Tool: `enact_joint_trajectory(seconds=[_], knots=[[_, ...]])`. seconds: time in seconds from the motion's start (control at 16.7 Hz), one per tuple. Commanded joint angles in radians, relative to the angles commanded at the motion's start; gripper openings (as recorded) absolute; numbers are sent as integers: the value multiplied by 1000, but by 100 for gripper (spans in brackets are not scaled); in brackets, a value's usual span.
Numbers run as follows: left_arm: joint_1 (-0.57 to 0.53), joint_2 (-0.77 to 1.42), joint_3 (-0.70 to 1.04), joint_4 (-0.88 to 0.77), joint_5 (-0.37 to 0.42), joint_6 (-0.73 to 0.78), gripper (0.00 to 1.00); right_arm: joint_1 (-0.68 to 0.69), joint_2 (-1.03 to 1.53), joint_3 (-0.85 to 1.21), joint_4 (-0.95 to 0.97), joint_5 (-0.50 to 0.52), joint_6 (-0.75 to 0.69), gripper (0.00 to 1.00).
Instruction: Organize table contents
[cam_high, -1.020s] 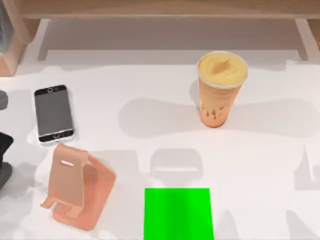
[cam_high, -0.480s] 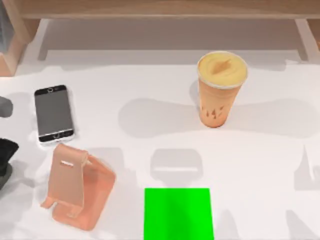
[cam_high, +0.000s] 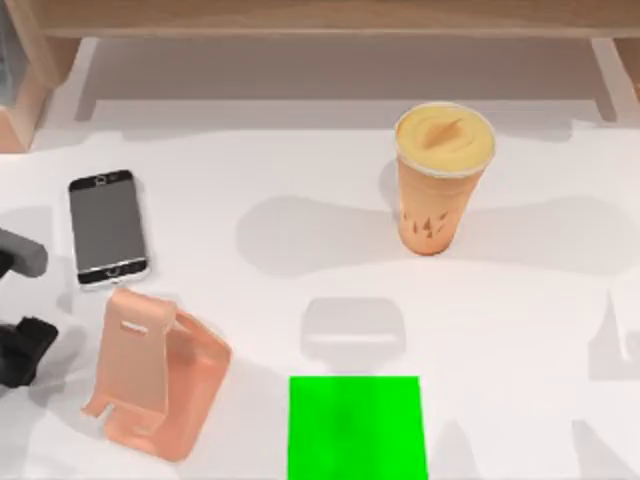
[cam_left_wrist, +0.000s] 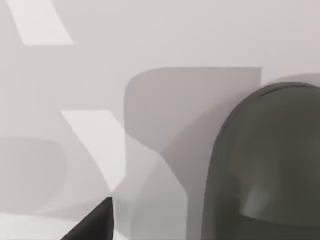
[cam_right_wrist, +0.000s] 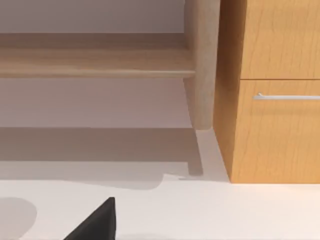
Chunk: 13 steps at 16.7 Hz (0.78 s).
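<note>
Quick rundown, using the salmon-pink phone stand (cam_high: 150, 375) as your reference point.

The smartphone (cam_high: 108, 228) lies flat with its grey screen up, just beside the stand on the shelf side. Its long edge runs front to back, and I can't tell for sure whether the two are touching.

The orange drink cup (cam_high: 443, 178) stands upright with its domed lid on. It's well apart from the stand, off to the right and farther back toward the wooden shelf (cam_high: 320, 15).

The bright green pad (cam_high: 357, 428) lies flat to the right of the stand, near it but not touching, down at the front edge of the table (cam_high: 260, 320).

Your left gripper (cam_high: 22, 345) is just left of the stand, at the table's left edge, with dark and grey parts of the arm poking into the top view there.

From the left wrist view you get the dark grey mouse (cam_left_wrist: 265, 165) very close up, a rounded dome over the white tabletop, with a black bit of the gripper next to it. How far the mouse sits from the stand isn't something I can work out from that view. I also can't tell whether the jaws are spread, closed or pinching the mouse.

Your right gripper (cam_right_wrist: 95, 225) shows as a black tip above the white table. Its camera faces the shelf's leg and a wooden drawer unit (cam_right_wrist: 275, 100) with a metal handle. I can't tell how its jaws stand either.
</note>
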Motion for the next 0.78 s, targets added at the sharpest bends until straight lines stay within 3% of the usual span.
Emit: enact_joint_trajectory(seconds=[0.24,0.78], knots=[[0,1,-1,2,0,0,100,0,0,0,0,0,0,100],[0,1,-1,2,0,0,32,0,0,0,0,0,0,100]])
